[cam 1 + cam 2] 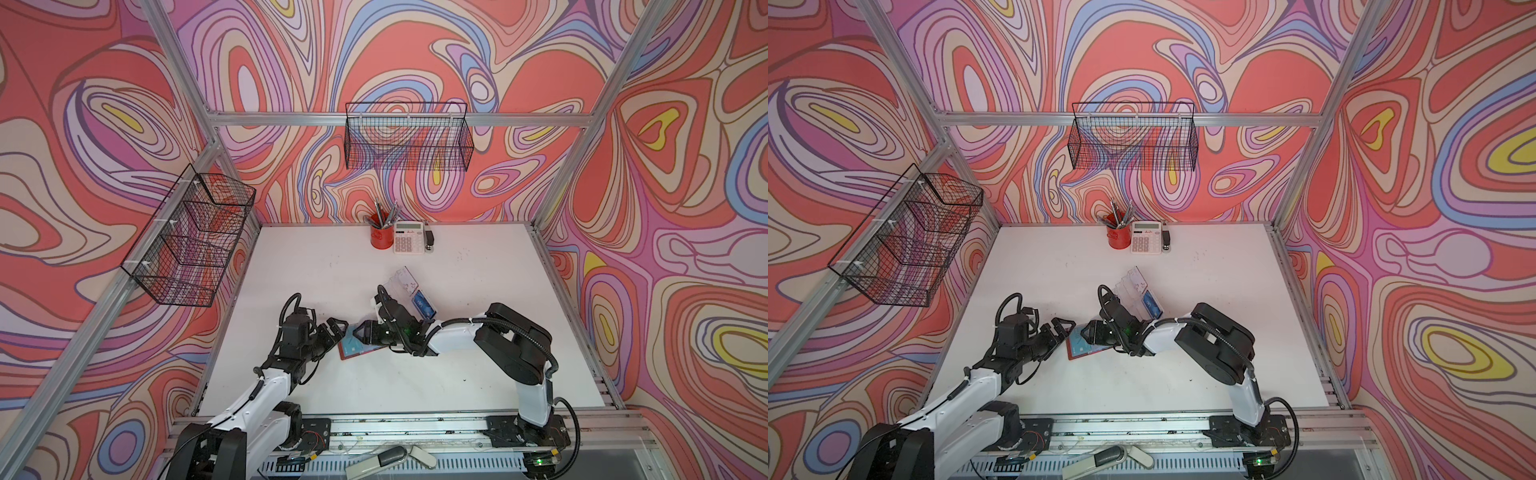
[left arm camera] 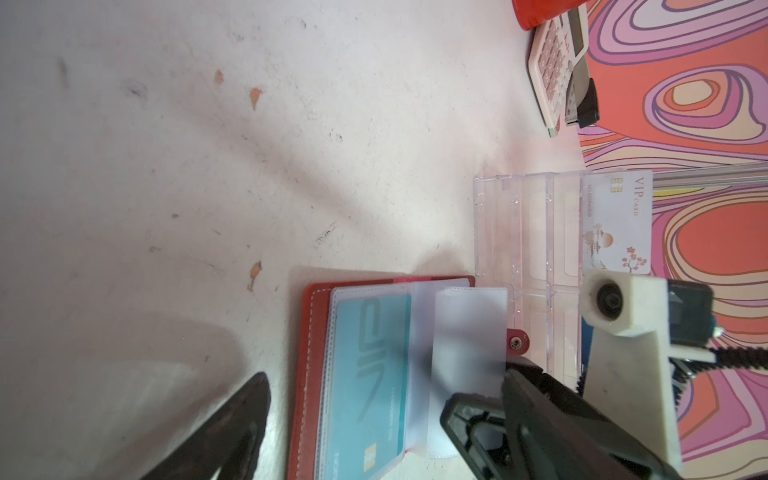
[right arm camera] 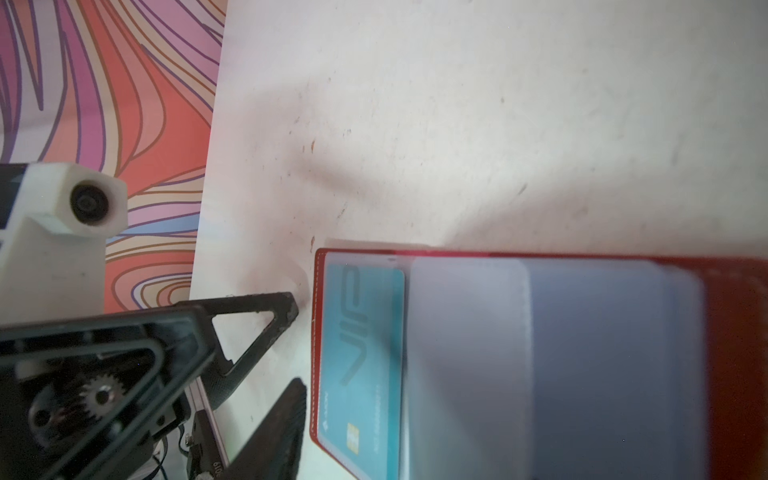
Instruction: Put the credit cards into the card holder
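Now the right gripper (image 1: 360, 331) is down over the open holder (image 2: 309, 353), its tips at a frosted sleeve (image 2: 469, 332) that stands up off the pages. Whether the jaws pinch that leaf or merely nudge it, nobody can tell from here. Meanwhile the left gripper (image 1: 338, 329) waits just beside the holder's outer edge, jaws spread wide, gripping nothing.

It looks like a page-turn to bare a free pocket. To do it well, the left should pin the holder flat so it doesn't skate. The right should lift the leaf gently, without creasing it, and leave the pocket mouth open toward the incoming card.

Contents check: one teal card (image 2: 365, 374) already sits in a holder sleeve. Just beyond the holder, the clear stand (image 2: 523, 232) holds a white card (image 2: 619, 224) and a blue card (image 1: 422, 305), both yet to be filed.
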Motion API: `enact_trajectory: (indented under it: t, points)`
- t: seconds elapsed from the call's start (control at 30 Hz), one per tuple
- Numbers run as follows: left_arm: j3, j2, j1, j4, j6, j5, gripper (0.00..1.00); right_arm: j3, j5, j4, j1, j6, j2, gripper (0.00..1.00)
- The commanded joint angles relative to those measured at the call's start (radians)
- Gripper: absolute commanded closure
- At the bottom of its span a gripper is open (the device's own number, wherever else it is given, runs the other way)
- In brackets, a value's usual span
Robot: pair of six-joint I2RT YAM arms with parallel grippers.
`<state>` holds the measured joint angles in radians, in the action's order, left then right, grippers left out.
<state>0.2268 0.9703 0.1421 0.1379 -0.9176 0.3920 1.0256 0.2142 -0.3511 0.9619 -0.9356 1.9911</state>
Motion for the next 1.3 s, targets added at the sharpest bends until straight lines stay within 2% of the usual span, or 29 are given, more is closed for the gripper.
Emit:
enact_trajectory:
  t: [0.0,0.2,0.4,0.73,0.9,0.97,1.1,1.27]
  points:
    - [0.003,-0.018,-0.007,-0.023,-0.001,-0.018,0.11,-0.004,0.029,-0.035,0.023,-0.032,-0.016,0.47]
    - [0.003,-0.04,-0.007,-0.049,0.001,-0.041,0.11,0.044,0.023,-0.008,0.07,-0.014,-0.004,0.47]
    - [0.0,-0.07,-0.007,-0.076,0.0,-0.061,0.11,0.074,-0.066,0.081,0.096,0.035,-0.026,0.46]
    - [0.005,-0.094,-0.007,-0.11,-0.006,-0.079,0.11,0.091,-0.078,0.089,0.104,0.03,0.05,0.46]
    - [0.025,-0.087,-0.007,-0.159,-0.004,-0.099,0.14,0.094,-0.089,0.123,0.103,0.052,0.013,0.47]
    - [0.028,-0.089,-0.007,-0.169,-0.004,-0.103,0.15,0.108,-0.109,0.181,0.102,0.087,-0.034,0.47]
    - [0.028,-0.104,-0.007,-0.167,-0.001,-0.092,0.15,0.198,-0.2,0.418,0.084,0.206,-0.171,0.47]
    - [0.016,-0.138,-0.007,-0.15,0.007,-0.085,0.15,0.295,-0.289,0.676,-0.025,0.347,-0.361,0.44]
